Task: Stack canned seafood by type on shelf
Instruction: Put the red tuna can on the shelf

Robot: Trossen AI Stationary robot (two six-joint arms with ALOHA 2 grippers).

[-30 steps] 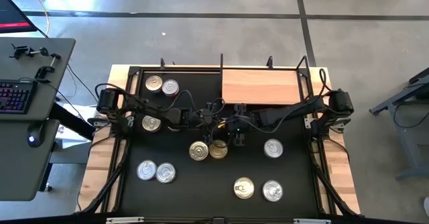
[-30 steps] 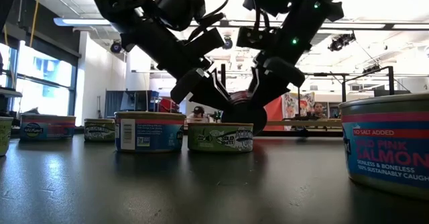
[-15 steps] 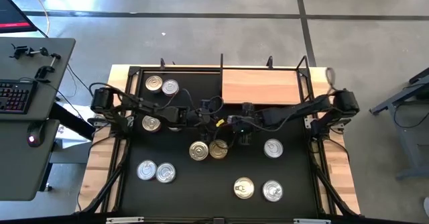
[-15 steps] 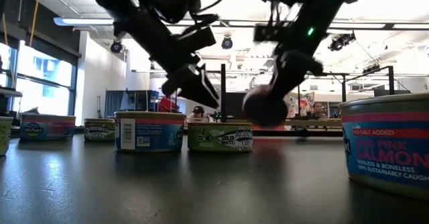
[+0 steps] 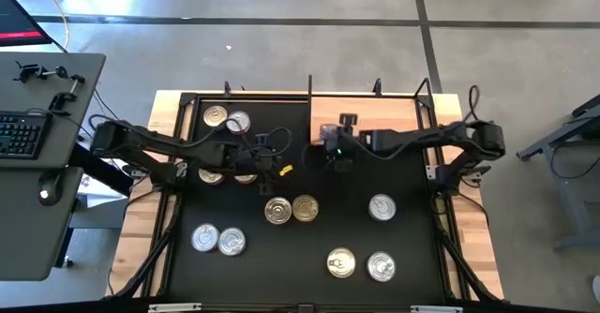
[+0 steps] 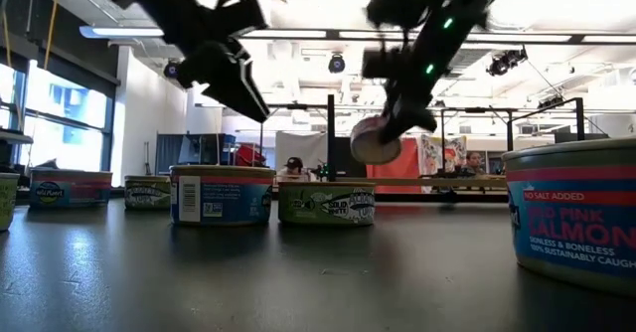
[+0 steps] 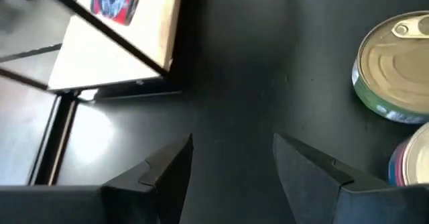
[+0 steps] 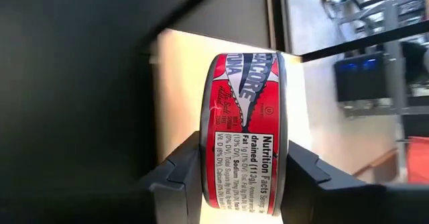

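Note:
My right gripper [image 5: 331, 148] is shut on a red-labelled tuna tin [image 8: 244, 123], high over the left end of the light wooden shelf [image 5: 370, 118]. In the low view the tin [image 6: 374, 140] hangs well above the table. My left gripper [image 7: 234, 162] is open and holds nothing. It hovers over bare black table left of the middle [image 5: 277, 168]. A gold-topped tin [image 7: 395, 66] and a second tin [image 7: 414, 163] stand on their bases just ahead of it. Several more tins stand around the table, among them a pair at the middle [image 5: 291, 209]. My right gripper pinches the tuna tin between its two fingers, one on each flat end [image 8: 209, 150], with the printed side wall facing the wrist camera. The tin is turned on its edge and lifted clear, above the shelf's left end.
Two tins stand near the far left corner [image 5: 226, 119], two near the front left [image 5: 217, 240], two near the front right [image 5: 360, 264], and one on the right [image 5: 382, 206]. A black frame rail [image 5: 309, 93] borders the shelf's left end. A large salmon tin [image 6: 576, 213] stands close to the low camera.
My right gripper has carried the tin up off the table's middle and toward the far edge, ending over the shelf's left end. My left gripper has drawn back toward the table's left edge and risen.

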